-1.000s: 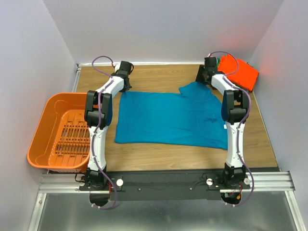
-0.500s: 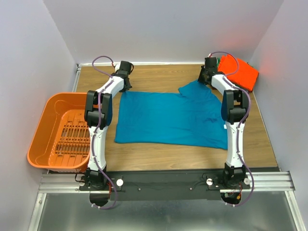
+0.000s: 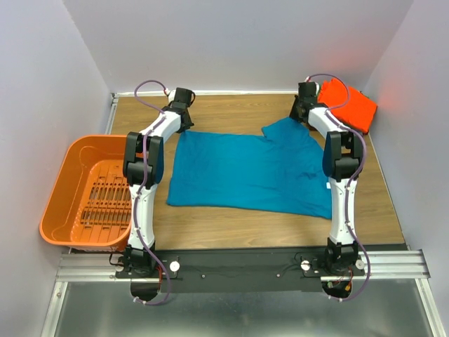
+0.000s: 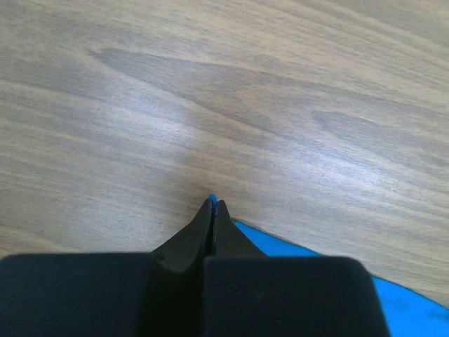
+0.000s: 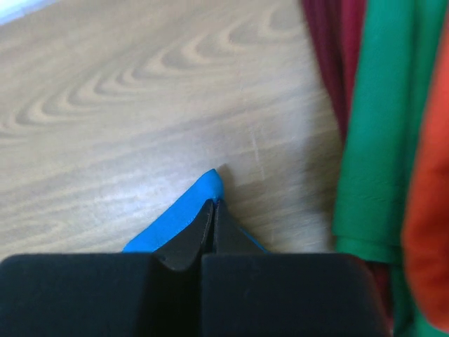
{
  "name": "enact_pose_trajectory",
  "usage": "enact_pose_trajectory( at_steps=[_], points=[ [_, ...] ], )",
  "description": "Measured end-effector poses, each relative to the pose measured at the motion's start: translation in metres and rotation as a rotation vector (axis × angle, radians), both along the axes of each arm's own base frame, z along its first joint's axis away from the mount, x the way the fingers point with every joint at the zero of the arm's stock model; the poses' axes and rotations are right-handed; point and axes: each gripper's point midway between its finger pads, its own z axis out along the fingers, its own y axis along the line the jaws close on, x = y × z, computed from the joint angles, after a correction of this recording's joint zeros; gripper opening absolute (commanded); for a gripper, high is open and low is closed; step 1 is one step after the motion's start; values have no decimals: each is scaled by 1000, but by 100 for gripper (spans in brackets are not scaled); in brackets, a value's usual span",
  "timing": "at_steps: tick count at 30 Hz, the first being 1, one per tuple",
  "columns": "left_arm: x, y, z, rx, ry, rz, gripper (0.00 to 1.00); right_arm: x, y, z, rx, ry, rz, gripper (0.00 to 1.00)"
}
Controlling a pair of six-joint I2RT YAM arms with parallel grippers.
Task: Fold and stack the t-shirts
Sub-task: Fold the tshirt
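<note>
In left pincer (image 4: pixel 212 205), teal t-shirt (image 3: pixel 238 172) corner

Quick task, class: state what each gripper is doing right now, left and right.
Left gripper: closed, pinching an edge of the teal t-shirt.
Right gripper: closed, pinching another edge of the teal t-shirt.

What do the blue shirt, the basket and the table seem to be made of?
The blue shirt: soft matte cloth, maybe cotton knit; it wrinkles and drapes. The basket: smooth orange plastic, seemingly moulded; slotted floor, even colour. The table: wood or wood-look laminate; grain shows, faint sheen.
</note>
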Motion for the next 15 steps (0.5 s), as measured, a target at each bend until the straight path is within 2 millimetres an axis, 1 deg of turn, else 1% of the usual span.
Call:
enact_pose_trajectory(
  at_steps=[4, 8, 9, 11, 12, 15],
  points=[
    [3, 1, 5, 1, -17, 4, 0, 12, -6, 23, -20, -50, -28, 1],
    [8, 2, 12, 7, -38, 12, 0, 21, -11, 61, -26, -121, -49, 1],
    [11, 2, 16, 7, -48, 13, 0, 24, -12, 72, -24, -141, -52, 1],
    [16, 1, 24, 3, -71, 15, 0, 25, -14, 85, -22, -165, -57, 1],
    [21, 0, 32, 0, -91, 15, 0, 25, -16, 94, -21, -179, -60, 1],
    [30, -1, 47, -6, -131, 17, 0, 25, -18, 107, -19, -200, -63, 1]
  ],
)
